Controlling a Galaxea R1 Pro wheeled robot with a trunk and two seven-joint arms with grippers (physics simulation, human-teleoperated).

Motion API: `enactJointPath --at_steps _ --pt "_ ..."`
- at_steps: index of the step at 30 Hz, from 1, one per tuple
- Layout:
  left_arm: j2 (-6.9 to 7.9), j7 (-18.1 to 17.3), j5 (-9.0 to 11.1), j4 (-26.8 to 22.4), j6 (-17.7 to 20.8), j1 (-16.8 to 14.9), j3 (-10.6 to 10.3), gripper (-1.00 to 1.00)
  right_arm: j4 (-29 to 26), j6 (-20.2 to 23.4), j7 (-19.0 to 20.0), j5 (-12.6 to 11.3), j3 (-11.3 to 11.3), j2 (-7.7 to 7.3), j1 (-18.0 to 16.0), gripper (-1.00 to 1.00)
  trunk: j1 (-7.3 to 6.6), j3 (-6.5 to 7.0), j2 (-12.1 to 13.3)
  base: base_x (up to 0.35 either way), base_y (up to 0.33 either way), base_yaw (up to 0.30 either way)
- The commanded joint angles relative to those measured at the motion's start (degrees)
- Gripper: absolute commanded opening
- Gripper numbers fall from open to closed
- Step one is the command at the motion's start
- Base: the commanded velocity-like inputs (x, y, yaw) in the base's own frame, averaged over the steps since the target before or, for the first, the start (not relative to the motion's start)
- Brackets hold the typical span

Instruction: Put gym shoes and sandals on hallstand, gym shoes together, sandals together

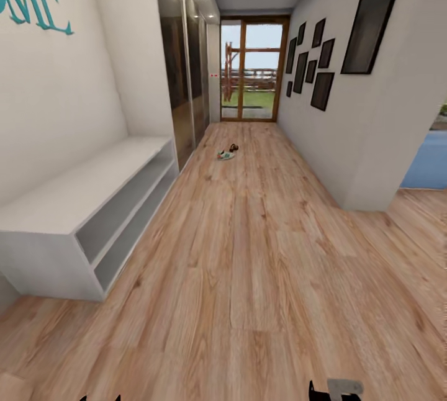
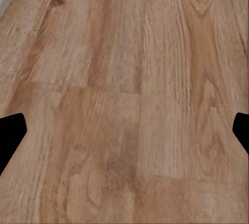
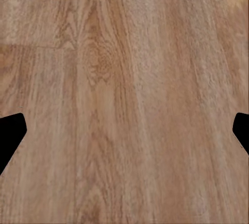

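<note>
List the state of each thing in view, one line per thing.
Shoes: small pile far down the corridor, lying on the floor; pairs too small to tell apart.
Shoe rack: against the left wall, top and shelves bare.
Floor: wood planks.
Glass door: at the corridor's end, shut as far as can be seen.
Left gripper: open, over bare floor, holding nothing.
Right gripper: open, over bare floor, holding nothing.

The floor (image 1: pixel 261 277) was light brown wood-grain plank with a smooth, faintly satin look, knots and grain plain in both wrist views. The rack (image 1: pixel 81 202) looked matt pale grey, like painted board. The wardrobe doors (image 1: pixel 180 66) were dark and glossy, reflecting ceiling lights.
</note>
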Motion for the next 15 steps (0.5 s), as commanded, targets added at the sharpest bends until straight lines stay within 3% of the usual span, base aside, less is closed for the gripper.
enactJointPath --at_steps 1,8,11,15 --pt "-0.02 -0.40 -0.29 0.03 -0.13 -0.03 0.48 1.00 0.03 -0.16 0.62 0.62 -0.49 -0.09 -0.06 1.00 0.03 -0.02 -0.02 0.340 0.000 -0.297" --pt "-0.01 -0.40 -0.33 0.03 -0.14 -0.03 0.46 1.00 -2.91 -0.17 5.50 0.68 -0.56 -0.33 -0.07 1.00 0.03 0.08 -0.02 0.340 0.000 -0.299" --pt "-0.01 -0.40 -0.33 0.03 -0.13 -0.03 0.46 1.00 -8.28 -0.09 6.42 0.49 -0.53 0.59 -0.07 1.00 0.03 0.07 -0.02 0.340 0.000 -0.299" --pt "-0.01 -0.40 -0.33 0.07 -0.13 -0.03 0.46 1.00 -9.23 -0.08 6.82 0.53 -0.47 1.27 -0.07 1.00 0.03 -0.06 -0.02 0.340 0.000 -0.284"
